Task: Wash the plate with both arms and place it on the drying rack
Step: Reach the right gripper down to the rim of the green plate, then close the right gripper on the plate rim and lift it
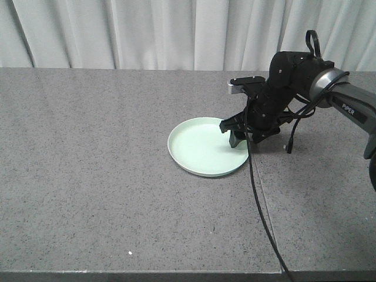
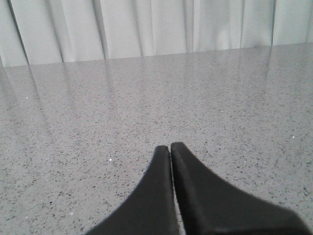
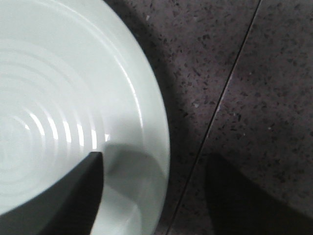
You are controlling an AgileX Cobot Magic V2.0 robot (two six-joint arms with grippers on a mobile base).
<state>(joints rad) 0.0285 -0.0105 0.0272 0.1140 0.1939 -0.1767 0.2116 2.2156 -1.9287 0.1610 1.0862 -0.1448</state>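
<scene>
Mint-green plate (image 1: 197,150) lies flat on the desk (image 1: 88,164), centre-right in the front view. My right gripper (image 1: 234,136) sits at its right rim, one finger (image 3: 68,200) inside, probably to pinch it. Those jaws do not grip it yet. Left gripper (image 2: 170,149) hangs over the desk, jaws clenched on nothing.

- right arm (image 1: 329,88) reaches in from right edge of countertop (image 1: 106,176), wrist bent down
- right gripper (image 1: 230,134) low, fingers spread apart
- left gripper (image 2: 170,148) fingers pressed together, nothing between
</scene>
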